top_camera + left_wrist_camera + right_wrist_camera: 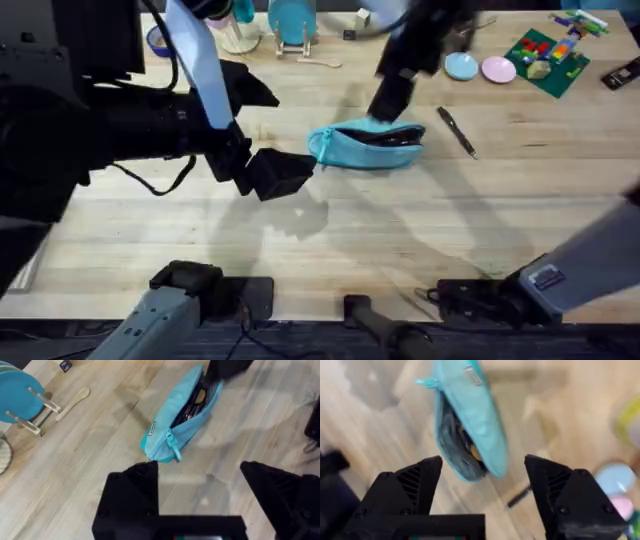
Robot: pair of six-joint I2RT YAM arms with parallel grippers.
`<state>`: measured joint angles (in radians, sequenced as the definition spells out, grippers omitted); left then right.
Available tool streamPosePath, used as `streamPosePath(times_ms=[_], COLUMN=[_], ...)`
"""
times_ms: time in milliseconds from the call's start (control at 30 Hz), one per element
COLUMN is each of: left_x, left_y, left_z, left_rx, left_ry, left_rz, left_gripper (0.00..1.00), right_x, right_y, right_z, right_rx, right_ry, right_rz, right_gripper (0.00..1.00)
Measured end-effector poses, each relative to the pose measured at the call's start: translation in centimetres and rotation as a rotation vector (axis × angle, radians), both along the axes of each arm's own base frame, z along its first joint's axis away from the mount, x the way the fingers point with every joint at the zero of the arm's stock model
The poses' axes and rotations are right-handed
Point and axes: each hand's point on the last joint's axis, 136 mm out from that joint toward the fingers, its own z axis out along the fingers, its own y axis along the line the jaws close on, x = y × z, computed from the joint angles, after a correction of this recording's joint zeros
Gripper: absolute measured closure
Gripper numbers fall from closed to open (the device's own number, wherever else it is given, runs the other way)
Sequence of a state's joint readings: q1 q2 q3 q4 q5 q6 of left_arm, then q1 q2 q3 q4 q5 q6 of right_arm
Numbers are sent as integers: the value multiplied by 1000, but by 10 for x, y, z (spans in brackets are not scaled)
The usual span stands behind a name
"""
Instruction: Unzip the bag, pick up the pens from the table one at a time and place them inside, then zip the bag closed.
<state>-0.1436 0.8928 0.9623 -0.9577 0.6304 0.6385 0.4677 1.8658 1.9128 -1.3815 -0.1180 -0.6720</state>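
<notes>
Light blue bag, black pen, pale grained table.

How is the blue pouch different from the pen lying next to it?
The bag is light blue, soft and bulging, while the pen is dark, thin and stiff. The bag is far longer and wider than the pen. The bag lies unzipped with dark contents showing; the pen lies loose outside it. Both rest on the table.

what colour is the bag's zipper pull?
Light blue, same as the bag; the zipper pull shows best in the left wrist view.
</notes>
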Motion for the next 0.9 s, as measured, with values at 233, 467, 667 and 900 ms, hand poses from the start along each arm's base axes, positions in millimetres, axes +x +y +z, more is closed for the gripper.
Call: streamPosePath(times_ms=[233, 467, 667, 900], left_x=[0, 0, 0, 0], left_y=[0, 0, 0, 0], left_z=[0, 0, 0, 0], left_rx=[0, 0, 0, 0], left_ry=[0, 0, 0, 0], left_rz=[0, 0, 0, 0], left_gripper=[7, 7, 7, 7], right_x=[11, 7, 5, 8], right_y=[-60, -105, -138, -146], right_z=[63, 89, 97, 98], right_rx=[39, 41, -5, -18], right_ry=[-167, -230, -266, -283], right_rz=[-305, -534, -732, -798], right_gripper=[5, 5, 5, 5])
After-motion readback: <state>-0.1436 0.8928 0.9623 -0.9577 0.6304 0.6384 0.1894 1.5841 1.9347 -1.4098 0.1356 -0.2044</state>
